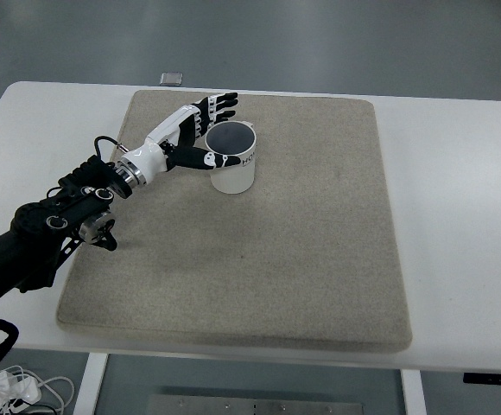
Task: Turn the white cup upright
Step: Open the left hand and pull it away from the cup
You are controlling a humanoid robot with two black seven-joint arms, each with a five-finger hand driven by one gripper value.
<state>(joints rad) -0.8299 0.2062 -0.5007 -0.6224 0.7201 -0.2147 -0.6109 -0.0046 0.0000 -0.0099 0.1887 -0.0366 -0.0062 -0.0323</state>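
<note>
White cup (233, 158): you see it standing upright, mouth open to the camera, dark inside, with small dark print on its side.
Place: it sits on the beige mat (320, 259), toward 11 o'clock from the mat's centre.
Left hand (194, 134): its fingers are open round the cup from 9 o'clock, thumb across the near wall, the other fingers spread behind the cup; you can take this as a release.
Progress: judging from how it stands, the flip looks done; what you have left is to draw the arm clear.
Right arm: not visible.
Table (458, 216): white, under the mat.
</note>
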